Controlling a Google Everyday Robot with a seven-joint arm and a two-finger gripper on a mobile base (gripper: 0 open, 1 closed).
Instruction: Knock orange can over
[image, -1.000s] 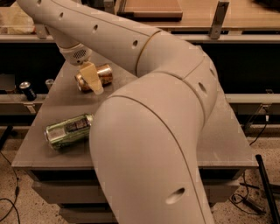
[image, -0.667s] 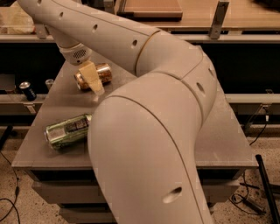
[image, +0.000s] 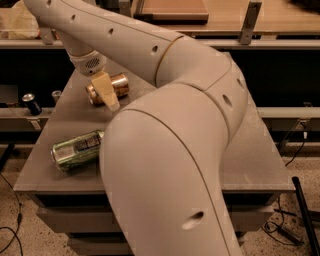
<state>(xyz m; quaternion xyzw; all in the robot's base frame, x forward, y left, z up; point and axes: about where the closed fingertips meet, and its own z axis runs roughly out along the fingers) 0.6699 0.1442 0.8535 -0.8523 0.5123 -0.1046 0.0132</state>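
The arm's big pale elbow (image: 170, 165) fills the foreground and hides the middle of the grey counter (image: 260, 150). At the near left edge, 1 green can (image: 75, 150) lies on its side, its right end tucked behind the arm. Further back, the end effector (image: 109, 95) hangs from the wrist just in front of the orange can (image: 111, 87); whether it is open or closed cannot be told, and it looks to be touching or nearly touching the can. The orange can lies on its side on the far left part of the counter, so the knocking step appears done. The next move calls for lifting the end effector up and away without rolling the can toward the edge. Nothing blocks that retreat. Beyond the counter's left edge stands 1 dark can (image: 31, 103), well apart, and a shelf rail (image: 280, 39) runs behind
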